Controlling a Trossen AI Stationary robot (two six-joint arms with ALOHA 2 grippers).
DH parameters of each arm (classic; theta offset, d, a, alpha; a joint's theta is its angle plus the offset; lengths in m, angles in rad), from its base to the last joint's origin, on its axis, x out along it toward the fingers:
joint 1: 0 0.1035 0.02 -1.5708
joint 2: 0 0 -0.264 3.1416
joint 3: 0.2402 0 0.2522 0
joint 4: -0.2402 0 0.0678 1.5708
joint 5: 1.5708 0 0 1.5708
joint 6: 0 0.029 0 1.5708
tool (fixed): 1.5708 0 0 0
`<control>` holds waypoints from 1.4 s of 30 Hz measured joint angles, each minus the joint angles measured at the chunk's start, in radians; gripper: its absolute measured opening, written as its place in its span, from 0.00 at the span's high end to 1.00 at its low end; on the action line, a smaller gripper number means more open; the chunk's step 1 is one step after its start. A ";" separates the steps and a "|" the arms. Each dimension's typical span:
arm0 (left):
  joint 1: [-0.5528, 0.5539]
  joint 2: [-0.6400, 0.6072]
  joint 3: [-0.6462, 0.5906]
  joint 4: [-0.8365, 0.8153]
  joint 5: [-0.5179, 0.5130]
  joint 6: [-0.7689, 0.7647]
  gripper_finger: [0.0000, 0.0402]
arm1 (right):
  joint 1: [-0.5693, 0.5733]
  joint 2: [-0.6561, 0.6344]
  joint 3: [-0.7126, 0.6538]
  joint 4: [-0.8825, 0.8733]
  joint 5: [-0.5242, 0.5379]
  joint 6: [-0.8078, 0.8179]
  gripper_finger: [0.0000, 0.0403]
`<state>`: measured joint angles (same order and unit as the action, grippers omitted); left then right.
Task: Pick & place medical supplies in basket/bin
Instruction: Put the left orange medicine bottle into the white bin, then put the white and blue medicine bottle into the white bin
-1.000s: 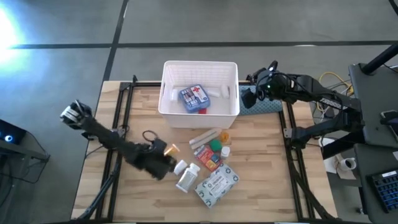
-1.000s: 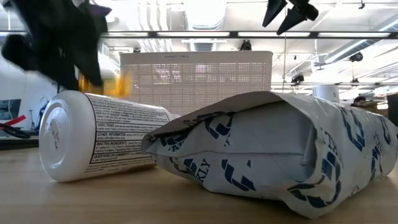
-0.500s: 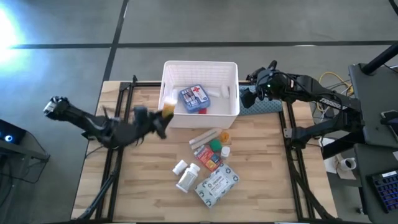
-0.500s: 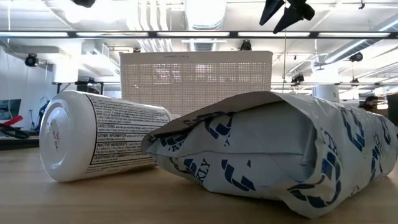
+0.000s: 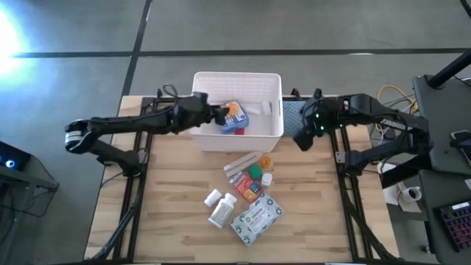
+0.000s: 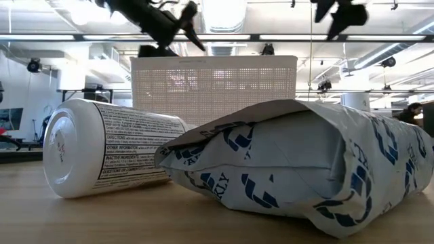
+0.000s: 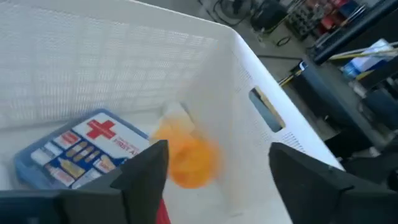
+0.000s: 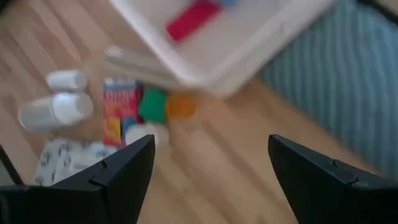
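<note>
My left gripper (image 5: pixel 219 114) (image 7: pixel 217 155) is open above the white latticed basket (image 5: pixel 237 79) (image 7: pixel 236 74). A small orange item (image 7: pixel 186 158) shows blurred just ahead of its fingers, apart from them, beside the blue-white first-aid box (image 7: pixel 81 146) on the basket floor. My right gripper (image 5: pixel 302 140) (image 8: pixel 211 146) is open, holds nothing, and hangs over the table's right side, by the near edge of the blue-teal pad (image 5: pixel 315 124). On the table lie white bottles (image 5: pixel 221 210), the grey-white packet (image 5: pixel 256 217), the red-orange box (image 5: pixel 246 188) and a green cap (image 5: pixel 255 173).
A red item (image 5: pixel 237 131) also lies in the basket. A tan tube (image 5: pixel 243 162) and an orange bit (image 5: pixel 266 160) lie just in front of the basket. In the low view the lying bottle (image 6: pixel 108 146) and the packet (image 6: pixel 291 163) fill the foreground. Bare wood lies on the table's left.
My left gripper has swung from the table's near middle up and toward the far edge, carrying the orange item, and now stands over the basket with that item loose ahead of its fingers. My right gripper has moved from beside the basket toward the near edge.
</note>
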<state>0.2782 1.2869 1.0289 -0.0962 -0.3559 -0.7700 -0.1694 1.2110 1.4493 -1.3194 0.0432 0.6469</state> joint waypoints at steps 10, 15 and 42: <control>-0.058 0.072 0.285 -0.268 -0.001 0.238 0.21 | 0.242 0.001 -0.175 0.101 0.010 0.214 0.25; -0.176 0.049 0.414 -0.453 -0.017 0.307 0.20 | 0.358 0.002 -0.357 0.371 0.041 0.193 0.25; -0.545 0.038 0.160 -0.772 -0.195 -0.255 0.20 | 0.346 0.292 -0.475 0.738 0.061 0.768 0.25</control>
<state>-0.2667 1.3252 1.1888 -0.8679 -0.5509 -1.0245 0.1766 1.5033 0.9748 -0.5809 0.1038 1.4150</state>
